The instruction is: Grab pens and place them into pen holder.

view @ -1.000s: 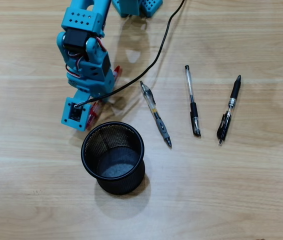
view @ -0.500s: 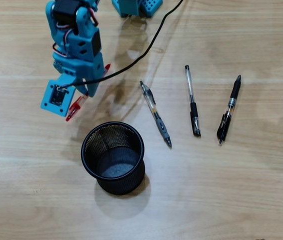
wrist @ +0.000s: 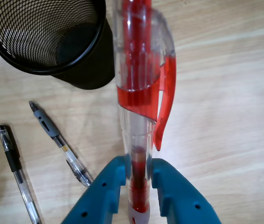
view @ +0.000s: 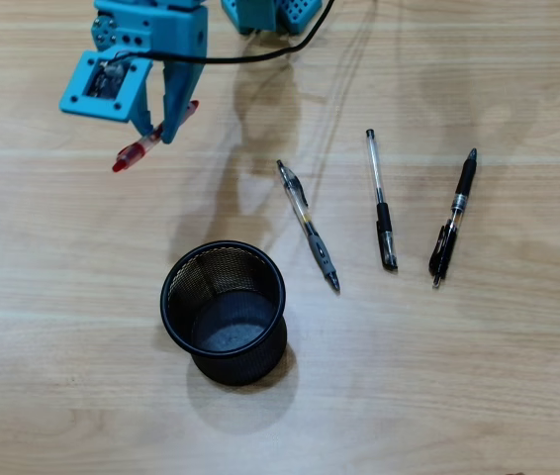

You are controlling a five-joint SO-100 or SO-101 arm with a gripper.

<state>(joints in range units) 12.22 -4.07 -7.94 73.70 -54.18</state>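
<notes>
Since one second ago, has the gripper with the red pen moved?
Yes. In the overhead view the gripper, shut on the red pen, has moved toward the top edge, away from the pen holder, which stayed put.

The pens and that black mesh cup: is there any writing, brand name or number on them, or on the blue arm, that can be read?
None can be read.
Red-and-clear pen, held in the blue gripper: no print shows, even close up.
Grey-and-clear pen with yellow and two black-and-clear pens: any marks are too small to tell.
Round black wire-mesh cup: no label visible.
</notes>
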